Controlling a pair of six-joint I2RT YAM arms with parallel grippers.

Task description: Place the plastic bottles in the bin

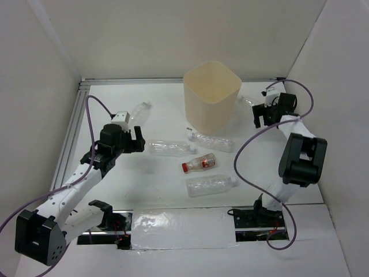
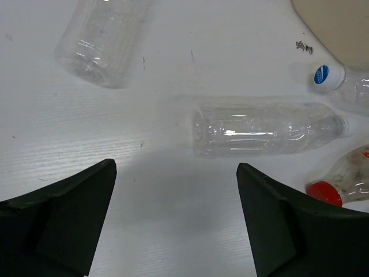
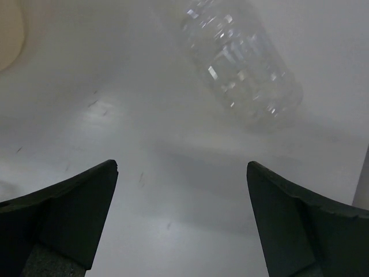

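Left claw (image 2: 176, 167): jaws spread wide, nothing held. Ribbed clear bottle (image 2: 268, 130) lies on its side just ahead of the tips, nearer the right finger, touching neither. Second clear bottle (image 2: 104, 37) lies farther ahead to the left. Blue-and-white-capped bottle (image 2: 328, 76) and red-capped bottle (image 2: 340, 184) lie off to the right. Bin (image 2: 340, 29), smooth beige plastic with a rounded corner, stands far ahead to the right.

Right claw (image 3: 181, 164): jaws wide, empty. Faceted clear bottle (image 3: 242, 63) lies ahead toward the right finger, apart from it. Worktop (image 2: 173, 231) is white, matte and lightly scuffed.
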